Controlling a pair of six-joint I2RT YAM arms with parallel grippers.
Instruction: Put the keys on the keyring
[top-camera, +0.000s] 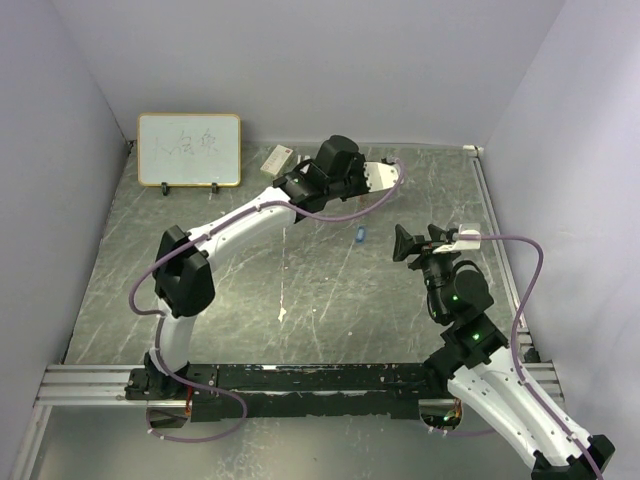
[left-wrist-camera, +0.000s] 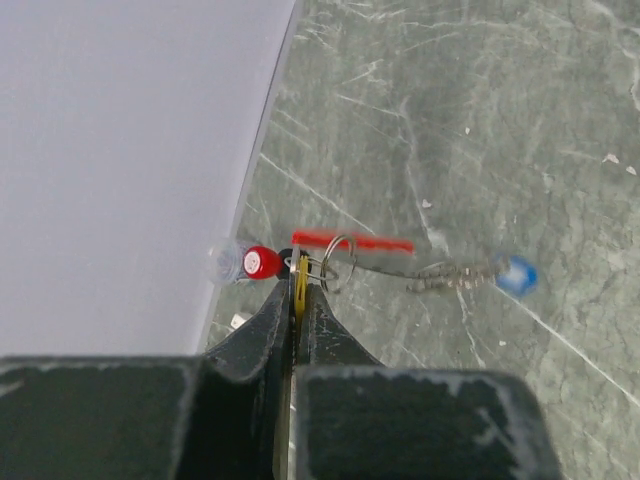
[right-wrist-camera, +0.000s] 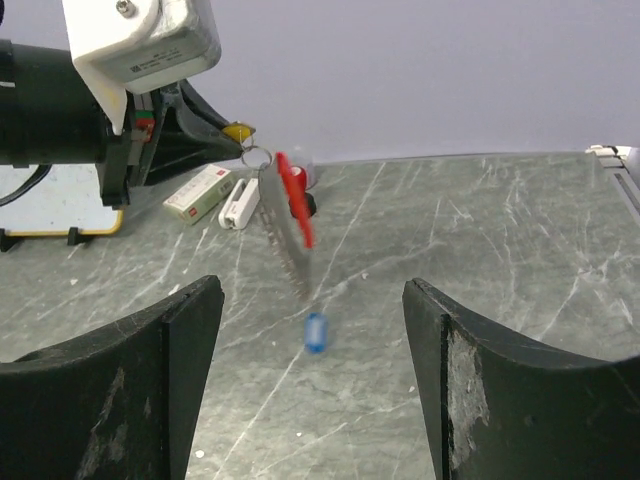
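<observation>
Because the tan-gold key (left-wrist-camera: 301, 290) is clenched edge-on in your left tool (left-wrist-camera: 300, 272), the keyring (right-wrist-camera: 285, 245) dangles below it. Its red tag (right-wrist-camera: 294, 200) and beaded chain drop to the blue key (right-wrist-camera: 315, 332) at 6 o'clock, probably held up so the loop is reachable. Your left arm stretches toward 1 o'clock above the desk (top-camera: 250, 300). Your right tool (right-wrist-camera: 310, 300), released and empty, faces the chain from 3 o'clock.

Red tag (left-wrist-camera: 352, 241), silvery beaded chain (left-wrist-camera: 455, 277), blue-headed key (left-wrist-camera: 517, 275), gold key (left-wrist-camera: 301, 285), grey-green veined table (left-wrist-camera: 480, 120).
</observation>
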